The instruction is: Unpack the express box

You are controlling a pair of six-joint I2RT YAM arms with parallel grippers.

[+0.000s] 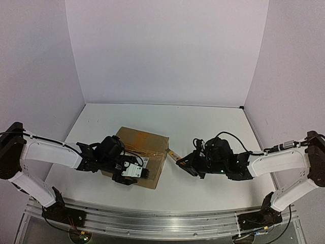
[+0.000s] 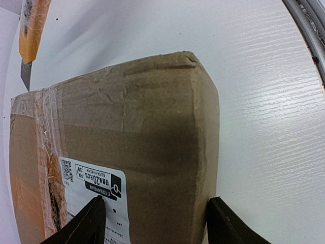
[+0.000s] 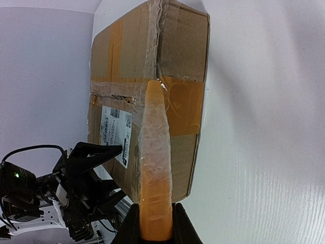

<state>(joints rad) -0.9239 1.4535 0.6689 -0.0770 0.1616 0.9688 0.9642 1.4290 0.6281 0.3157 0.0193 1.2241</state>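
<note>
The express box (image 1: 141,146) is a flat brown cardboard parcel with tape strips and a white label (image 2: 89,185), lying left of the table's middle. My left gripper (image 1: 133,173) straddles its near corner. In the left wrist view (image 2: 155,203) one finger rests on the label and the other presses the box's side (image 2: 137,132). My right gripper (image 1: 185,163) is shut on an orange utility knife (image 3: 155,162) wrapped in clear film. The knife's tip lies over the orange tape seam at the box's right edge (image 3: 180,96). The knife also shows in the left wrist view (image 2: 33,25).
An aluminium rail (image 1: 152,219) runs along the near table edge under both arm bases; it also shows in the left wrist view (image 2: 311,25). White walls close the back and both sides. White tabletop (image 1: 203,127) lies behind and right of the box.
</note>
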